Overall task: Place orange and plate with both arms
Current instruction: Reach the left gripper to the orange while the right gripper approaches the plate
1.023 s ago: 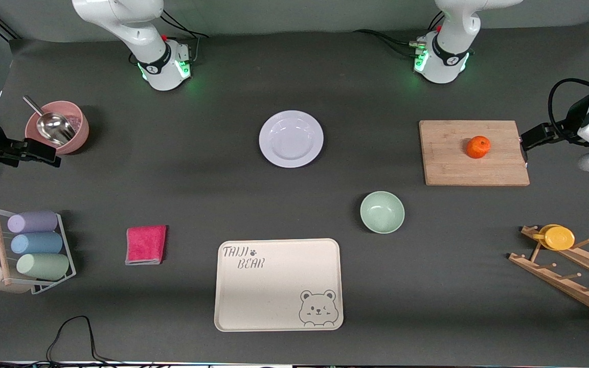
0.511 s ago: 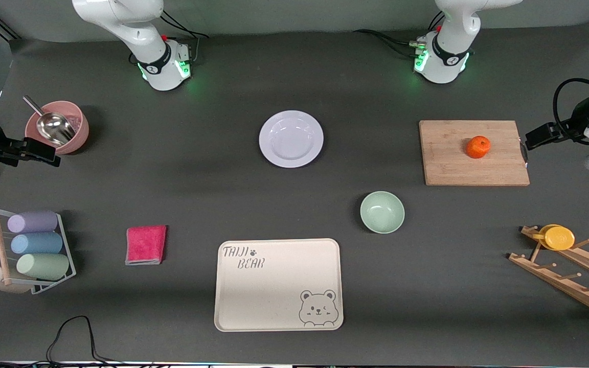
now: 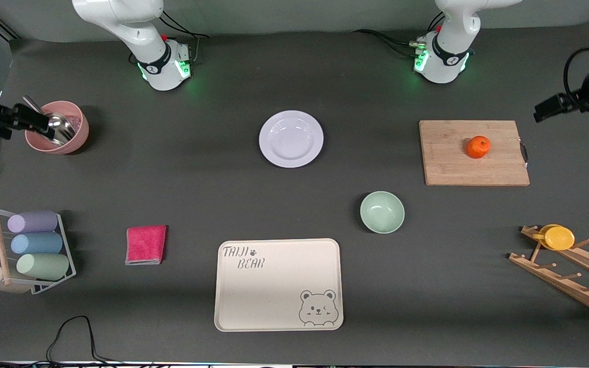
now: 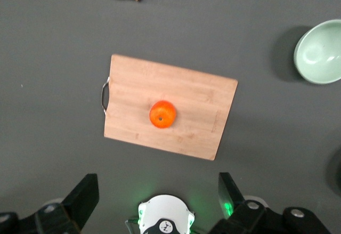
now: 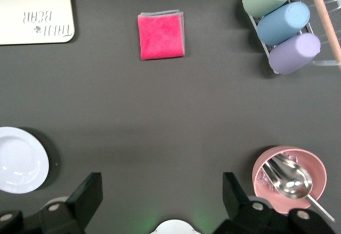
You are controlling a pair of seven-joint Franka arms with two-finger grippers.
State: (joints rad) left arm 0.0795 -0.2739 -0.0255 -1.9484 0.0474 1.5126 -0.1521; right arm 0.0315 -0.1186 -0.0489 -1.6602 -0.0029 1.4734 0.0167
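The orange point(image 3: 478, 146) sits on a wooden cutting board point(image 3: 448, 163) toward the left arm's end of the table. It also shows in the left wrist view point(image 4: 162, 114). The white plate point(image 3: 291, 138) lies alone mid-table near the robots' bases, and its edge shows in the right wrist view point(image 5: 18, 159). My left gripper point(image 3: 552, 107) is open and empty, high in the air beside the board's handle end point(image 4: 157, 191). My right gripper point(image 3: 18, 120) is open and empty, high beside the pink bowl point(image 5: 161, 191).
A pale-green bowl point(image 3: 382, 211) and a cream bear tray point(image 3: 278, 284) lie nearer the front camera. A pink cloth point(image 3: 145, 245), a cup rack point(image 3: 34, 250) and a pink bowl point(image 3: 81, 134) holding a metal scoop are at the right arm's end. A wooden rack with a yellow cup point(image 3: 559, 237) is at the left arm's end.
Both grippers have risen and drifted toward the robots' base side at their ends of the table. The orange and the plate have not moved.
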